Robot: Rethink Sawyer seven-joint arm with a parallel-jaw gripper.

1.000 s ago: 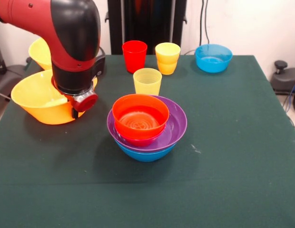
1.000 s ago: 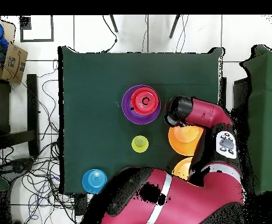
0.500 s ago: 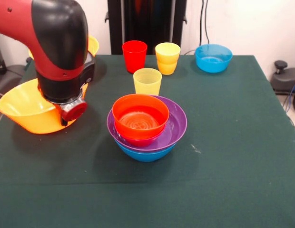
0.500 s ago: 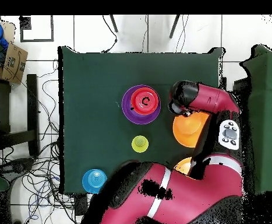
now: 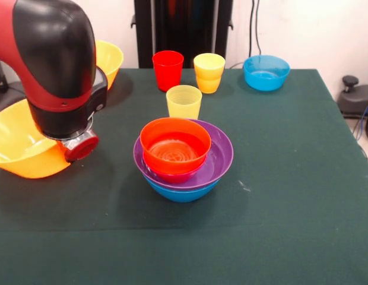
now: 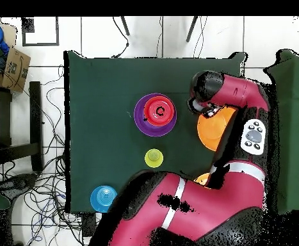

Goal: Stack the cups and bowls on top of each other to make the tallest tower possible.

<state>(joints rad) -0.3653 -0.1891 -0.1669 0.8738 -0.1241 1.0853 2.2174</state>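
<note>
Busy with the big yellow bowl at the table's left edge, under the arm. The gripper's got it by the rim. Next: up and over onto the tower, mid-table.

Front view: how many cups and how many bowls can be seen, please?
Cups: 4: red cup, pale yellow cup, two nested orange-yellow cups.
Bowls: 7: two large yellow bowls, one light-blue bowl, four in the tower.
Total: 11.
</note>
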